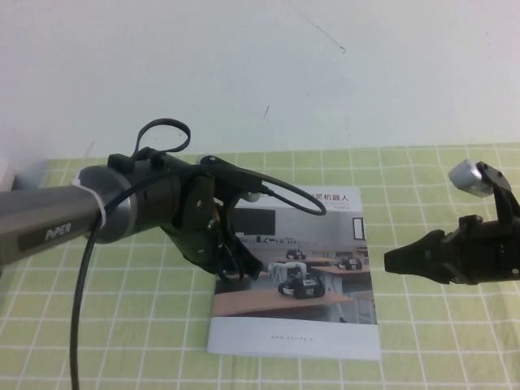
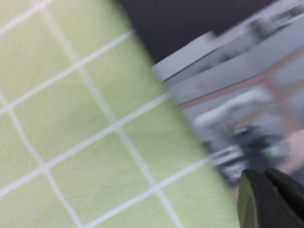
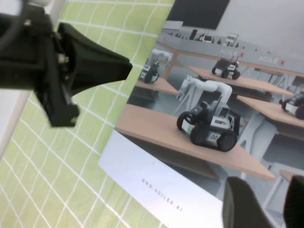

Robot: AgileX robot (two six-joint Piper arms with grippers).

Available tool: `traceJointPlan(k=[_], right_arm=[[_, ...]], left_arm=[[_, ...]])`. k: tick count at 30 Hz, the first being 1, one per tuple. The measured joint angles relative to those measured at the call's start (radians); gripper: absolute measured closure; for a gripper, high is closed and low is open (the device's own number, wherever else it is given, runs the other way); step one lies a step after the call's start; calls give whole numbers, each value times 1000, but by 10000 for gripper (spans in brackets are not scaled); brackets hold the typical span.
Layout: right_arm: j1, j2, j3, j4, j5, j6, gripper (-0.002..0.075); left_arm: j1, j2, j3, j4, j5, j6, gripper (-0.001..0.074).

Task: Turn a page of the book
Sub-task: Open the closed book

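The book (image 1: 302,331) lies closed on the green checked cloth, its cover page (image 1: 321,240) up, with a photo of wheeled robots on wooden desks and a Chinese title. My left gripper (image 1: 250,271) is shut and empty, its tip low over the book's left edge; it also shows in the left wrist view (image 2: 261,175) and the right wrist view (image 3: 124,69). My right gripper (image 1: 389,262) hovers just beyond the book's right edge, pointing at it. In the right wrist view this gripper (image 3: 266,184) is open over the cover (image 3: 204,90).
The green checked cloth (image 1: 122,325) covers the table up to a white wall (image 1: 325,73) at the back. A black cable (image 1: 80,309) hangs from the left arm. A white object (image 1: 6,172) sits at the far left edge.
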Motion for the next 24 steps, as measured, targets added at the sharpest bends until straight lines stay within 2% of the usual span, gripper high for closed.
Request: traceJointPlan(k=[3, 16, 24], right_arm=[[0, 0, 0, -11, -4, 4, 529], [0, 0, 0, -86, -14, 54, 536], [0, 0, 0, -93, -36, 60, 536]], left_arm=[[27, 48, 0, -9, -17, 2, 738], [28, 115, -13, -7, -114, -50, 738], [-25, 122, -17, -81, -128, 14, 738]])
